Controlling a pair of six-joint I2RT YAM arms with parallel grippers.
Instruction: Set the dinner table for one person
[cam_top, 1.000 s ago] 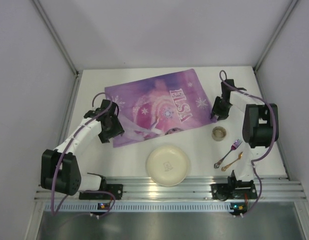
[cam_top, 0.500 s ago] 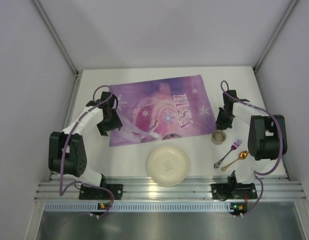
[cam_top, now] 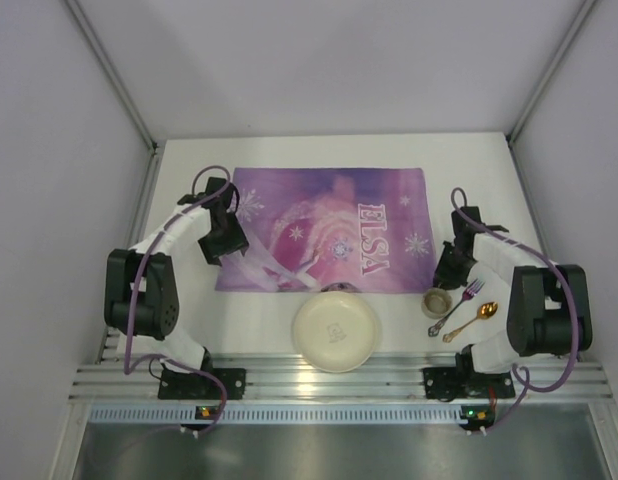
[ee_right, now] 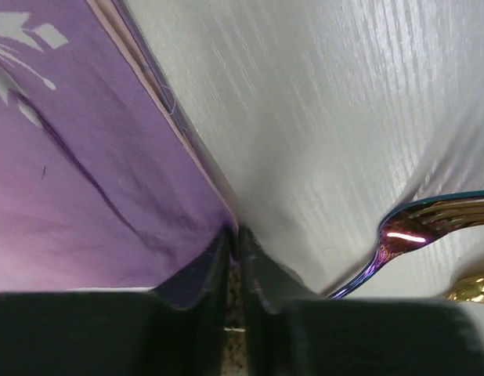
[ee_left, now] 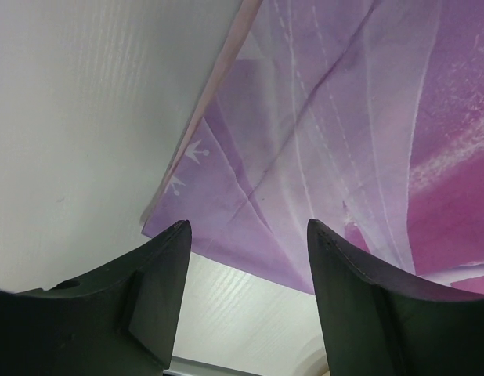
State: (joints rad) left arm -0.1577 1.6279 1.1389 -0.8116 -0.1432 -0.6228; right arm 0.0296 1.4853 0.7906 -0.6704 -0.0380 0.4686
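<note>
The purple "ELSA" placemat (cam_top: 319,230) lies flat and square on the white dinner table (cam_top: 469,160). My right gripper (cam_top: 451,266) is at the mat's near right corner. In the right wrist view its jaws (ee_right: 234,231) are shut on the placemat's edge (ee_right: 85,157). My left gripper (cam_top: 221,240) is at the mat's left edge. In the left wrist view it (ee_left: 248,227) is open and empty, just above the placemat's near left corner (ee_left: 305,157) and bare table (ee_left: 85,117).
A cream plate (cam_top: 336,330) sits just in front of the mat, touching its near edge. A small beige cup (cam_top: 437,302) stands below my right gripper. An iridescent fork (cam_top: 459,305) (ee_right: 414,227) and a gold spoon (cam_top: 474,318) lie to its right. The ribbed aluminium rail (cam_top: 329,380) runs along the near edge.
The placemat has turned from tilted to square, its right side drawn nearer. My right gripper moved nearer with it; the cup shifted nearer too. My left gripper moved slightly back along the left edge.
</note>
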